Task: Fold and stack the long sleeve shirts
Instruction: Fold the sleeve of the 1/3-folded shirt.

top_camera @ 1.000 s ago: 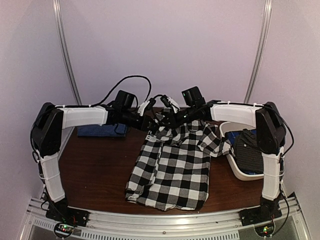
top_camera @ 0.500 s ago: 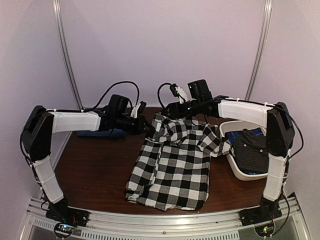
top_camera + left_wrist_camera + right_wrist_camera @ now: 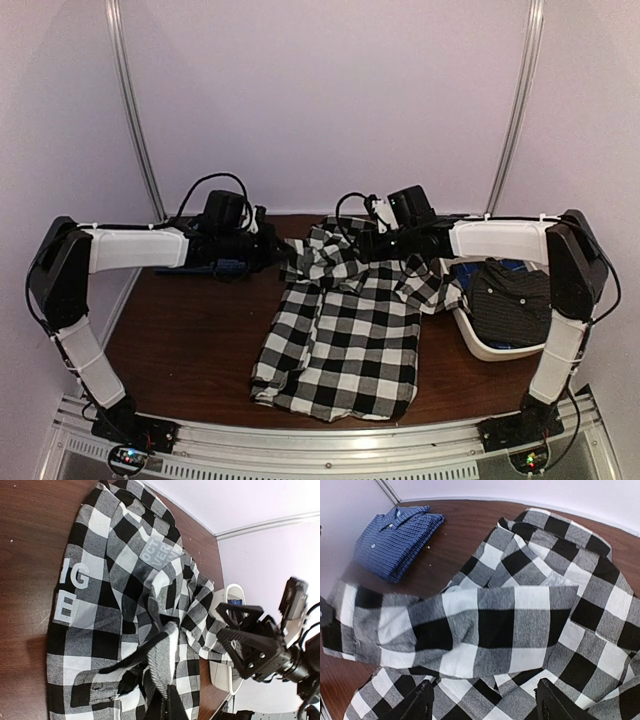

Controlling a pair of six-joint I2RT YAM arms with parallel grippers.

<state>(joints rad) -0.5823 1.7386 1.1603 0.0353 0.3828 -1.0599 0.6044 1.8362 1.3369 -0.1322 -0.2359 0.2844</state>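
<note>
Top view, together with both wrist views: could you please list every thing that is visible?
checked shirt: 1, black and white, spread at table centre
folded shirt: 1, dark blue, far left of table
dotted shirt: 1, dark charcoal, in basket
blue item: 1, blue, in basket, kind unclear
basket: 1, white, right table edge
table: 1, brown
left hand: 1, black, shut on checked shirt
right hand: 1, black, open above checked shirt

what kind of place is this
Probably a robot lab test cell: a left arm and right arm mounted at a brown table, plain walls around, a checked shirt laid out.
</note>
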